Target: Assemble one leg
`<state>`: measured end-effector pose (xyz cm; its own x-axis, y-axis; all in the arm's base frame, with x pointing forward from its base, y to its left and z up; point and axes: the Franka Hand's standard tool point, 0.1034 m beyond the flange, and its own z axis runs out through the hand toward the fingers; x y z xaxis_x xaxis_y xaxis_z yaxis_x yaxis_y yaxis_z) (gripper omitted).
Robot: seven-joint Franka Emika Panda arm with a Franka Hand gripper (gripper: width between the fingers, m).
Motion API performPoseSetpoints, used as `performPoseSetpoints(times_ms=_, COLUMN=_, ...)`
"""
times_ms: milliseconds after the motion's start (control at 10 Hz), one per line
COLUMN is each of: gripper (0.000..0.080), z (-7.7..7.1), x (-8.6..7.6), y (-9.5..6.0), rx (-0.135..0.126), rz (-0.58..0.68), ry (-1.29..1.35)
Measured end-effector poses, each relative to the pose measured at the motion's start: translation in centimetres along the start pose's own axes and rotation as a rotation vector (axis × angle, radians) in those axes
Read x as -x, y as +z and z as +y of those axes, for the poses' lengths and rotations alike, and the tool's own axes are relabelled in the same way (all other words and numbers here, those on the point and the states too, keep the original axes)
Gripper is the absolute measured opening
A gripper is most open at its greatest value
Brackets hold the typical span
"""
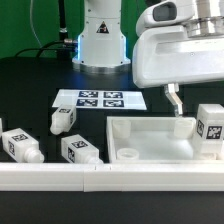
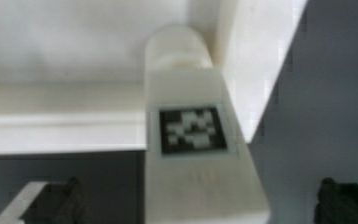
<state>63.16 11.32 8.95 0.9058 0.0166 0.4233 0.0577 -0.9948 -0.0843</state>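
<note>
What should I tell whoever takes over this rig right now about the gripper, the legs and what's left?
Gripper open, low over the tray's near corner at the exterior view's right; the wrist view shows a tagged leg between its fingers, not gripped.
Exterior view: three loose legs at its left, one at its right in the tray.
Done: one leg stands in the tray's near right socket.
Left: make sure that leg is firm in its socket.
</note>
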Motion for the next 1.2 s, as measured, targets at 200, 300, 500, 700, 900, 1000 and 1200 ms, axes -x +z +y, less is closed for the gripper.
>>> performPoseSetpoints(times_ms=200, gripper=0.0649, z=0.1, x=-0.1, y=0.4, rx=-0.011, rz=-0.136, ry=0.011)
performPoseSetpoints(times_ms=300, gripper=0.0649, z=0.5, x=0.0, y=0.5, rx=-0.015, rz=-0.222, ry=0.013)
performPoseSetpoints(times_ms=500, gripper=0.0649, z=1.8, x=-0.6, y=0.4, rx=-0.019, rz=-0.344, ry=0.036)
performPoseSetpoints(times_ms=700, gripper=0.0533, z=1.8, x=-0.7, y=0.3, rx=-0.025, rz=-0.397, ry=0.038)
performPoseSetpoints(times_ms=900, gripper=0.0395, z=1.8, x=-0.6, y=0.3, rx=-0.025, rz=-0.397, ry=0.038)
performPoseSetpoints(times_ms=1000, gripper=0.0285, z=1.8, x=-0.6, y=0.3, rx=-0.025, rz=-0.397, ry=0.038)
performPoseSetpoints(times_ms=1200, gripper=0.0285, z=1.8, x=-0.6, y=0.3, rx=-0.025, rz=-0.397, ry=0.038)
